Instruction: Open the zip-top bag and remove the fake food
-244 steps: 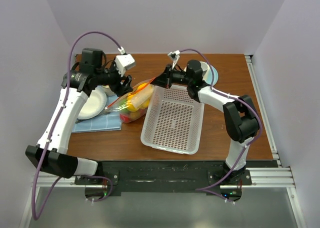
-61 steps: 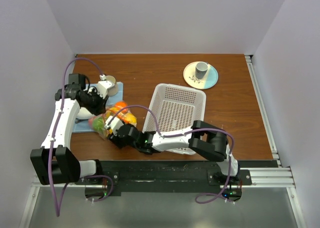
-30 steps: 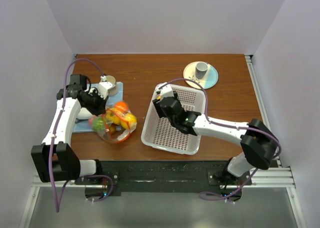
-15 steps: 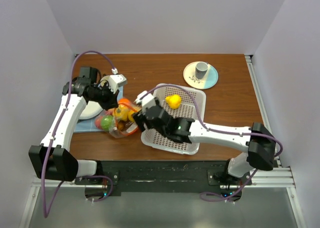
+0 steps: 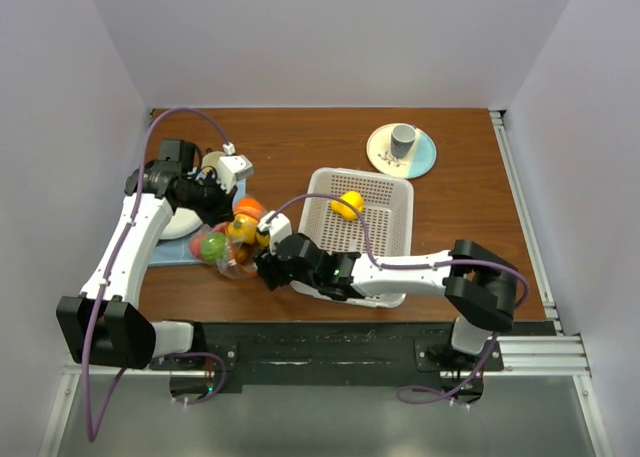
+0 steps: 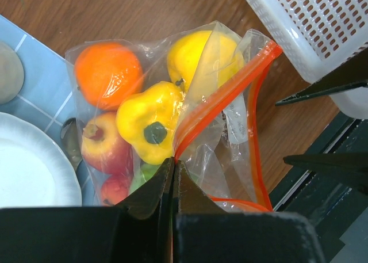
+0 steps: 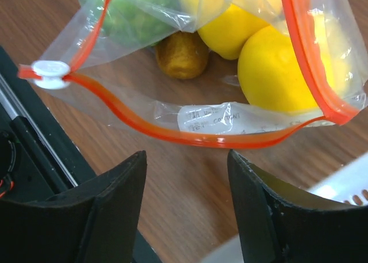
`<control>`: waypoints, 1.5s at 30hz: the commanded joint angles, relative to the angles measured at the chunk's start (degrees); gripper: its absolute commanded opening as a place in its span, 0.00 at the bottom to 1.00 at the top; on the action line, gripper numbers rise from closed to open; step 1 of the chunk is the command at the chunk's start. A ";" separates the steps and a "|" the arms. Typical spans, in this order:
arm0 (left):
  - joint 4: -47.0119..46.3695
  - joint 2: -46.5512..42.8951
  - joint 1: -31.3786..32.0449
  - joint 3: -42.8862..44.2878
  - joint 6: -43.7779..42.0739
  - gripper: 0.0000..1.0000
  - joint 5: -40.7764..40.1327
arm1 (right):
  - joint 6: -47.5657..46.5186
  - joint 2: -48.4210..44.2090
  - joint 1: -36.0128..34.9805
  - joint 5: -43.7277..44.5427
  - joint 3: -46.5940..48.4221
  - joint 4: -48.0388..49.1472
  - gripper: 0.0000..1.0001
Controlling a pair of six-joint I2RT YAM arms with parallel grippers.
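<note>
Plastic of the zip-top bag (image 6: 227,110) is pinched between the tightly pressed jaws of the left gripper (image 6: 173,164), right where the orange-red zip strip (image 6: 224,93) runs down to its tips. The bag lies on the wooden counter (image 6: 115,10) directly ahead of that gripper, its mouth gaping toward the right gripper (image 7: 185,159).

Most of the fake food (image 5: 243,227) sits inside. A yellow pepper (image 6: 150,125) lies just ahead of the left gripper's tips. An orange (image 6: 108,73) and a round yellow fruit (image 6: 198,56) lie beyond it. A red apple (image 6: 99,148) is beside the pepper, and something green is partly hidden lower down.

The right gripper is partly open with nothing between its fingers (image 7: 115,211), moving just short of the open mouth. The near lip of the strip curves across just ahead of its tips, with the white slider (image 7: 50,73) off beyond its left finger. Past the lip the round yellow fruit lies closest, with a small brown piece (image 7: 183,56) and a green one (image 7: 138,15) farther in. A white paper label (image 7: 221,118) shows through the plastic.

One yellow piece (image 5: 348,204) lies in the white basket (image 5: 385,232), well beyond the right gripper and apart from the bag. A white plate (image 6: 29,171) on a blue cloth (image 6: 40,79) lies beside the left gripper, on the bag's side away from the basket.
</note>
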State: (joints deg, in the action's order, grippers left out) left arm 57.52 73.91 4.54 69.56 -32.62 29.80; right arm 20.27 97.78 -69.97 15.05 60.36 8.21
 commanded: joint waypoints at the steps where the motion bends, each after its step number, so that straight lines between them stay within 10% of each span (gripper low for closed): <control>1: -0.30 -1.75 -0.05 0.14 -0.60 0.00 -0.18 | 3.37 -1.96 2.21 -0.29 -3.66 1.02 0.61; 15: -0.04 -0.08 0.03 0.84 0.19 0.00 2.54 | 2.06 -9.02 2.30 -0.55 -3.79 -1.70 0.64; 22: 3.48 -0.26 0.03 3.21 -0.25 0.00 4.04 | 0.30 0.21 1.95 -3.80 7.84 -1.27 0.40; 31: 4.97 -1.05 0.04 2.95 -1.48 0.00 4.74 | -5.59 6.11 1.51 3.83 11.19 -1.88 0.90; 45: 11.47 0.44 0.30 4.62 -7.71 0.00 6.93 | -15.43 13.30 0.98 24.41 11.88 6.20 0.94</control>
State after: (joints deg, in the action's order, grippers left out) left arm 64.79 74.11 4.58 71.26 -36.29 34.06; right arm 8.84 107.57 -68.73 30.79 69.32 11.00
